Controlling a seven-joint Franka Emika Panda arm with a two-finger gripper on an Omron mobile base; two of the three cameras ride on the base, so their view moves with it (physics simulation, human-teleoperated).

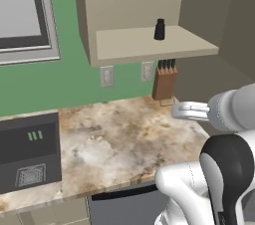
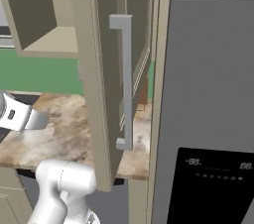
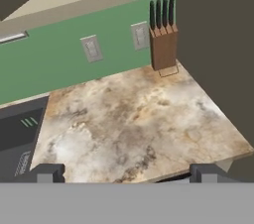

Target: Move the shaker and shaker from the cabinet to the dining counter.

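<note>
Hand (image 3: 126, 173) spread, empty, low over bench (image 1: 124, 139). Shaker (image 1: 159, 29) upright on cabinet shelf (image 1: 149, 45). Risk: clipping shelf edge, toppling shaker during reach.

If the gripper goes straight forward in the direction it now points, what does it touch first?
Most likely the marbled worktop. The hand view looks down along the open gripper onto bare stone, short of the knife block and the outlets. Depth is hard to judge. The shaker on the cabinet shelf sits well above this line.
</note>
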